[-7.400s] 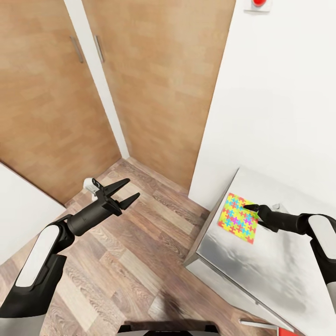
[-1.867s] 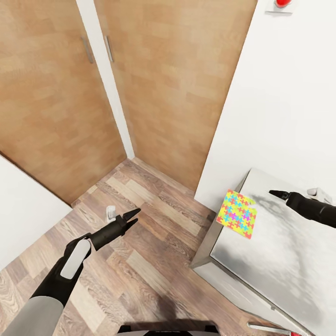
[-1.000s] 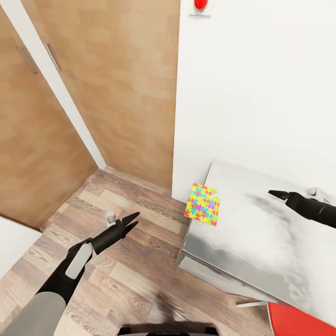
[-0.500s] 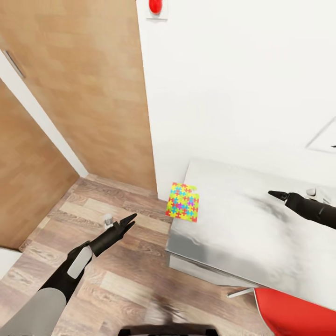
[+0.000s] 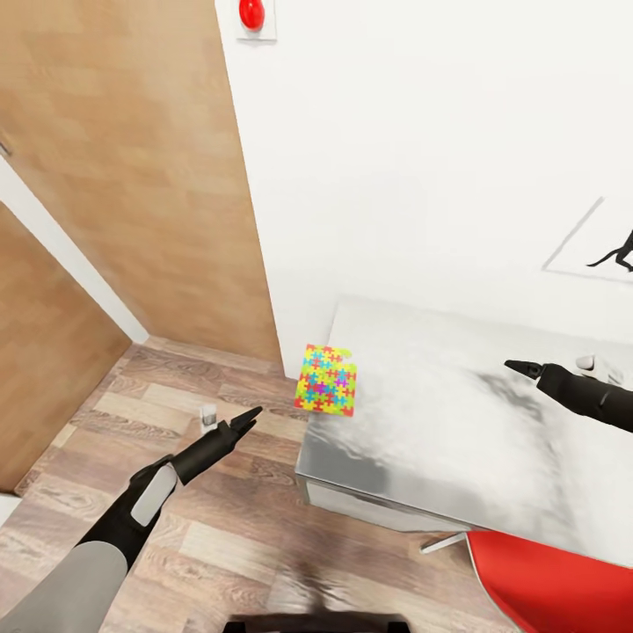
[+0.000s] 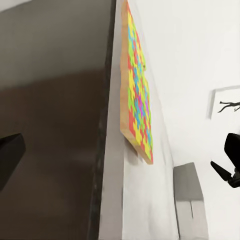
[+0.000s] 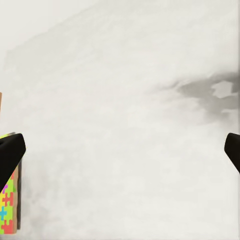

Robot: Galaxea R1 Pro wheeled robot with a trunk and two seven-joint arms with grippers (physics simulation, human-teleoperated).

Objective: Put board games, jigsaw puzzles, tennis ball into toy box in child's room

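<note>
Head view: one jigsaw puzzle [image 5: 326, 380] is seen at the near left corner of the tabletop [image 5: 457, 422], part of it overhanging the edge above the wood floor [image 5: 202, 519]. It is held by neither arm, so it is judged not yet put away; the toy box and the other toys are not in view, so the rest of the progress cannot be judged. The left gripper [image 5: 247, 418] is held low over the floor, just short of the puzzle, pointed toward it, its fingers spread wide with nothing between them. The right gripper [image 5: 519, 366] is stretched over the tabletop, well apart from the puzzle; whether its fingers are parted cannot be told here. A red chair [image 5: 554, 585] sits at the near edge.

Left wrist view: the puzzle [image 6: 137, 100] is seen edge-on, lying over the tabletop corner. Nothing is gripped.

Right wrist view: the fingers [image 7: 10, 155] are spread wide, empty, over bare tabletop [image 7: 130, 125], with the puzzle [image 7: 9, 205] off to one side.
</note>
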